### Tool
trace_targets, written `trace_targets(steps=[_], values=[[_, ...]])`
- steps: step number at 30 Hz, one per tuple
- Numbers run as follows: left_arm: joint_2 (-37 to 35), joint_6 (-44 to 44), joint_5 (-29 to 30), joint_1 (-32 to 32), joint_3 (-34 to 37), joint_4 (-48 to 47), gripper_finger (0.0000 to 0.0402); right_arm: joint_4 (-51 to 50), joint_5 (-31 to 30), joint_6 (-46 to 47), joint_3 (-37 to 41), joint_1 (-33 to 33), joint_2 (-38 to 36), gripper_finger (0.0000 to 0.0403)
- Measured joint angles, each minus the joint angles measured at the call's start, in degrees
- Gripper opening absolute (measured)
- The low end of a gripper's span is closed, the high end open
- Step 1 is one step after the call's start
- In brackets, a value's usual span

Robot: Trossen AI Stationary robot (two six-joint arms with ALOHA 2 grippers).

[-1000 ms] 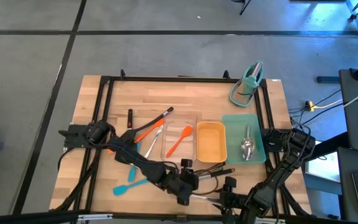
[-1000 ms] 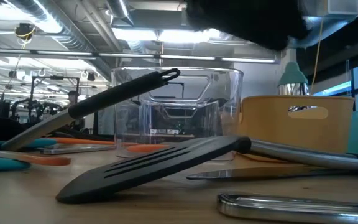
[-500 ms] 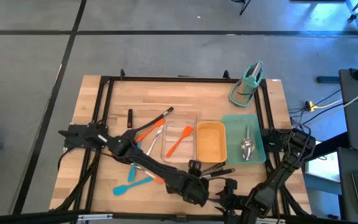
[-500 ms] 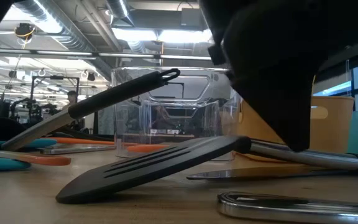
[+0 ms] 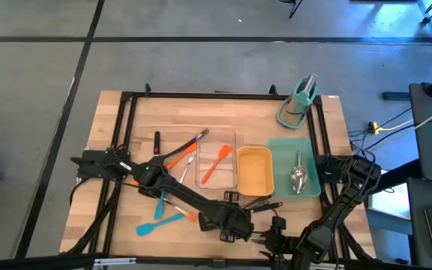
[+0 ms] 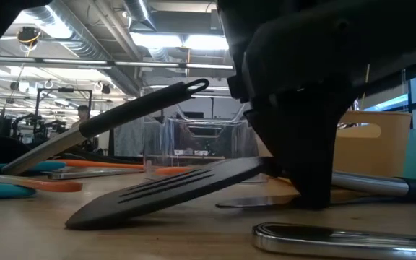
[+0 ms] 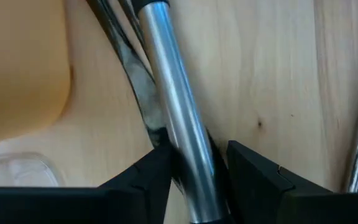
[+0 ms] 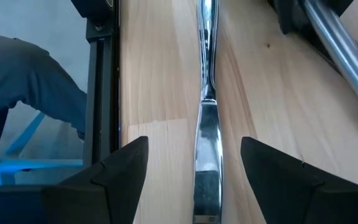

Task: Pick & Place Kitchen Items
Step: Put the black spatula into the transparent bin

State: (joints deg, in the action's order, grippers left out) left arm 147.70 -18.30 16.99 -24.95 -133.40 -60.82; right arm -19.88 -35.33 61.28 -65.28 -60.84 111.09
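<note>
Left gripper [image 7: 191,171] is down at the front edge of the table [image 5: 118,120], just in front of the yellow tray [image 5: 253,171]. Its fingers [image 7: 143,177] straddle the steel handle [image 7: 176,118] of the black slotted turner [image 6: 172,189]. They sit close on both sides but aren't clearly clamped, so I'd call it open and mid-grasp. The turner's blade rests on the wood and the handle runs back under the gripper.

Right gripper [image 8: 194,165] waits near the front right corner, fingers wide apart, with a steel table knife [image 8: 205,124] lying between them, untouched.

To do this well:
- Close squarely on the round steel handle. It's slick and will likely roll or twist if pinched off-centre.
- A dark, thin utensil [image 7: 138,87] lies under or against the handle. Make sure it isn't caught in the pinch too.
- Lift straight up before travelling, since the blade end is heavy and may droop toward the clear tray [image 5: 216,161].

The orange spatula [image 5: 216,163] is already in the clear tray, and one spoon is on the green tray [image 5: 310,150].
</note>
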Motion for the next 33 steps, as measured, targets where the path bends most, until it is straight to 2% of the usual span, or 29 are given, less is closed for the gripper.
trace_targets(steps=[5, 11, 18, 22, 29, 33], values=[[0.0, -0.7, 2.5, -0.6, -0.9, -0.5, 0.0068, 0.5, 0.0, 0.0, 0.0, 0.0, 0.0, 0.0258], [-3.4, -2.0, 8.8, -2.5, -1.4, -1.6, 0.0067, 0.8, 0.0, -0.1, 0.0, 0.0, 0.0, 0.0258], [-10.5, -7.6, 20.0, -4.2, -1.5, -3.3, 0.0067, 1.0, 1.0, -0.1, 0.0, 0.0, 0.0, 0.0258], [-15.1, -11.0, 29.4, -5.9, -1.5, -5.2, 0.0067, 1.2, 1.1, 0.0, 0.0, 0.0, 0.0, 0.0258], [-20.3, -11.1, 48.6, -8.2, -1.5, -2.9, 0.0067, 1.5, 1.1, 0.0, 0.0, 0.0, 0.0, 0.0258], [-21.1, -10.6, 56.0, -9.1, -1.5, -0.9, 0.0067, 2.0, 1.1, 0.0, 0.0, 0.0, 0.0, 0.0258]])
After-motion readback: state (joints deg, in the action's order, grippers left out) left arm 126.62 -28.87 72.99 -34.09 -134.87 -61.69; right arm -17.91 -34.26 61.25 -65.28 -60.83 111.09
